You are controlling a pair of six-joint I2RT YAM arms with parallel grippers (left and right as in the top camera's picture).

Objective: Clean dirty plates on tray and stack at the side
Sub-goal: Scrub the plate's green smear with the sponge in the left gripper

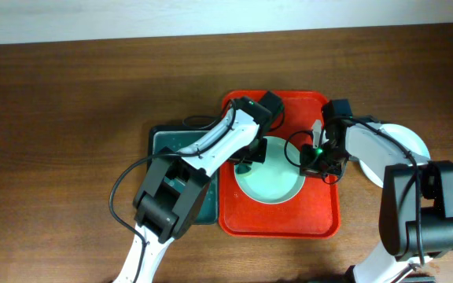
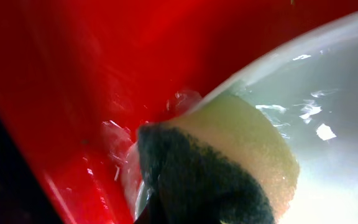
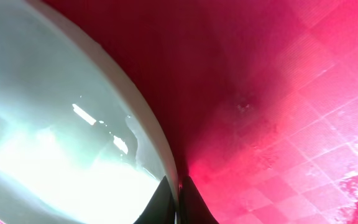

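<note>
Okay, your L gripper [image 1: 248,162] clamps the sponge [image 2: 229,168] against the plate [image 1: 278,187] edge on the red tray [image 1: 321,222]. Your R gripper [image 3: 176,182] pinches that plate's rim.

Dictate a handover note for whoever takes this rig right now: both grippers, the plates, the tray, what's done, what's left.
Left gripper: jaws shut on the sponge, pressed at the left rim of the mint plate.
Right gripper: jaws shut on that plate's right rim.
The mint plate lies on the red tray.
Done: at least one white plate sits right of the tray; the count is unclear.
Left: finish wiping, then stack this plate there.
</note>
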